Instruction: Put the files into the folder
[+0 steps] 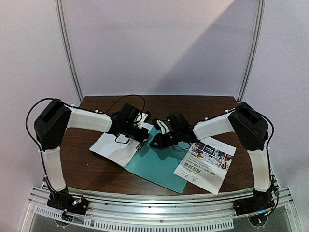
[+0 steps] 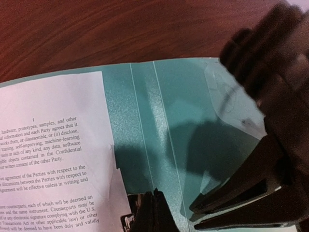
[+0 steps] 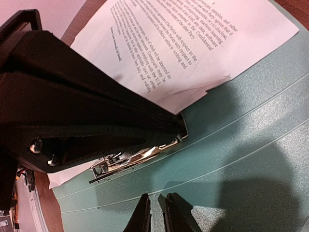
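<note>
The teal folder lies open in the middle of the table. The text sheet lies on its left half and hangs over the left edge. It also shows in the left wrist view and the right wrist view. The colour sheet lies at the right, partly on the folder's right edge and partly on the table. My left gripper is shut, its tips down on the metal clip at the spine. My right gripper is shut and empty, its tips resting on the folder's bare inside.
The two grippers are close together over the folder's spine; the right one shows as dark fingers in the left wrist view. Brown table shows around the sheets. A metal rail runs along the near edge.
</note>
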`<state>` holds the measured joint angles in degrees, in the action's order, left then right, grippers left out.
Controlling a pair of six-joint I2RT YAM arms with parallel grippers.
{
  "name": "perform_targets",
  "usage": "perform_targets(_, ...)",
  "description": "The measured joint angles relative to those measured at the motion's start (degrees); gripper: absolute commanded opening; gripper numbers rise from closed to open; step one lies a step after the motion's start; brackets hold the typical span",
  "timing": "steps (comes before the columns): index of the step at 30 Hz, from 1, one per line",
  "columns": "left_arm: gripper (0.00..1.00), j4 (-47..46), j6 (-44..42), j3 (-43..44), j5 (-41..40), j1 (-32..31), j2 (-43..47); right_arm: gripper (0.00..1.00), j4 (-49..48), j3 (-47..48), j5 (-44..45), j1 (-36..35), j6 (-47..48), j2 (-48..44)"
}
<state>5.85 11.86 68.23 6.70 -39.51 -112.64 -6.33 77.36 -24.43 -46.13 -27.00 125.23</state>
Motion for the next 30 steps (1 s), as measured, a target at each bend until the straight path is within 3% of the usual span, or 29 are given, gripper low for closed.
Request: perform_targets(30,0.0,-3.54,2.58,-3.54,-0.96,1.68,1.01,0.11,-0.98,3.04,-0.48,0.0,0.0,2.67)
